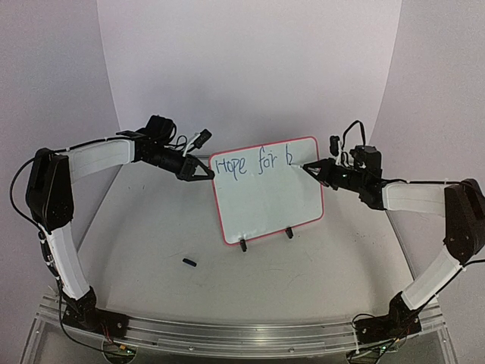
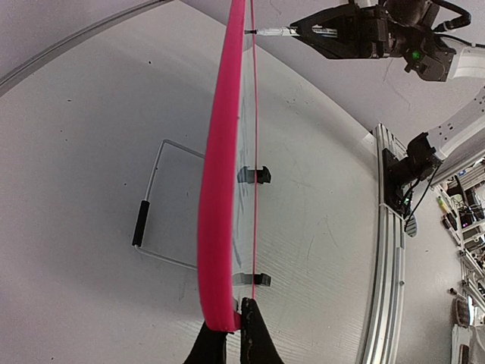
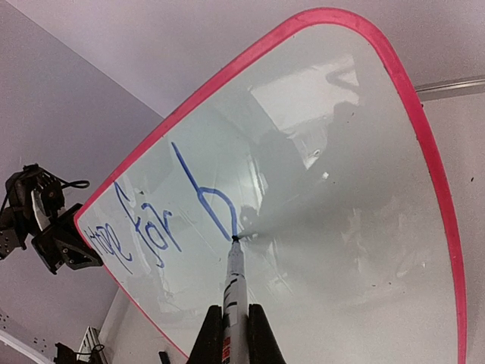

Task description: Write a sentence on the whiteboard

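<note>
My left gripper (image 1: pixel 204 168) clamps the whiteboard (image 1: pixel 269 201), standing toward the worktop's far edge. My right gripper (image 1: pixel 312 170) pinches a marker (image 3: pixel 234 277); the sentence (image 1: pixel 254 164) reads "Hope for b". Pressing hard could tilt the board and skew the stroke.

whiteboard (image 2: pixel 216 227): edge-on in left wrist view, writing face visible only as a narrow strip
marker (image 3: pixel 235 277): rear end cut off at picture's bottom edge
small black object (image 1: pixel 189 262): too small to identify

Both arms (image 1: pixel 91 158) wear white shells between black joints. Black cables (image 1: pixel 350 130) loop behind the tapered black left gripper (image 1: pixel 206 171) and right gripper (image 1: pixel 309 168); a green light (image 2: pixel 416 54) glows behind the right jaws.
</note>
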Robot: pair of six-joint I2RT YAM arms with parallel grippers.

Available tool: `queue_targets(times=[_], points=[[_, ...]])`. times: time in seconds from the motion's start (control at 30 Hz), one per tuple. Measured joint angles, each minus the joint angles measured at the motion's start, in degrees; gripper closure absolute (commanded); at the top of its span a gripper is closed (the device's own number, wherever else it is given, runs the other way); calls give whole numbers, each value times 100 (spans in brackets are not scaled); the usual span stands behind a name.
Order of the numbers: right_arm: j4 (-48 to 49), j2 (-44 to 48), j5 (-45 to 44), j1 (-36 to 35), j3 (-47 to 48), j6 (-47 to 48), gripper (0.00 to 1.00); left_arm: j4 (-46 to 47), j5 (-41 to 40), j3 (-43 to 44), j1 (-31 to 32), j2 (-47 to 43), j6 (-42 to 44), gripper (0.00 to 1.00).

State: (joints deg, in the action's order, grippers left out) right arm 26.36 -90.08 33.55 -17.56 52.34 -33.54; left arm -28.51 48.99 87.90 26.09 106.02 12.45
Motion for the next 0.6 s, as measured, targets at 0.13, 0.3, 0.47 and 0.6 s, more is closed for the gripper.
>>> queue_targets(times=[0.13,0.3,0.47,0.6], points=[[-54,0,55,0,0,7,100,0,0,0,2,0,0,100],[-76,2,139,0,2,1,100,-2,1,7,9,0,2,100],[-122,166,114,0,2,-38,100,1,2,17,37,-8,48,100],[-94,457,-53,0,2,-38,100,0,0,17,60,-25,104,100]])
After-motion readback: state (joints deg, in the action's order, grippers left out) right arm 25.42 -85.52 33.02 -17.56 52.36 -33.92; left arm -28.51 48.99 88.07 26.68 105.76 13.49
